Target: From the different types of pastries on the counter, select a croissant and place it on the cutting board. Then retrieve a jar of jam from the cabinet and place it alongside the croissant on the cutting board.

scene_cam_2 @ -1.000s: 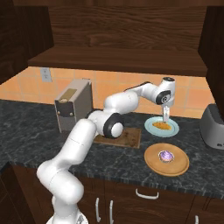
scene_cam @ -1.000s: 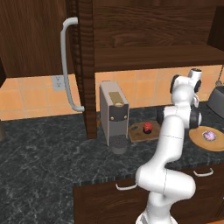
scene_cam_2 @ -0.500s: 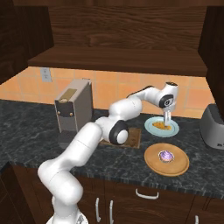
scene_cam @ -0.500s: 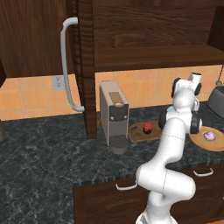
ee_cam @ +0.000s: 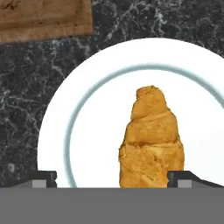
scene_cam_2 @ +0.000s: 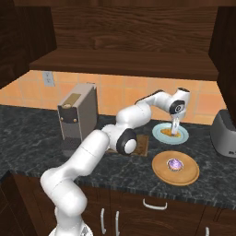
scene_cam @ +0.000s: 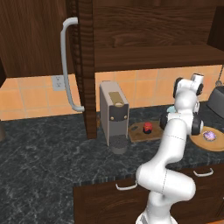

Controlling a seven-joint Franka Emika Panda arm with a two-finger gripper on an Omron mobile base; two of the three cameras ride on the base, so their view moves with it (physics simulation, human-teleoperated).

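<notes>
Right now end effector (ee_cam: 113,177) wide open over croissant (ee_cam: 151,140) on white plate (ee_cam: 57,131); cutting board (ee_cam: 43,19) nr plate.

Rendered, evenly and softly lit, no harsh glare. Brightest on the orange tile wall (scene_cam: 144,85) and the white plate (ee_cam: 109,87); dim under the dark cabinet (scene_cam_2: 129,27) and shelf. Faint soft shadows only on the black counter (scene_cam: 43,148). Sharp throughout, no motion blur; slightly coarse, pixelated close up on the croissant (ee_cam: 151,140). No visible edge distortion.
</notes>
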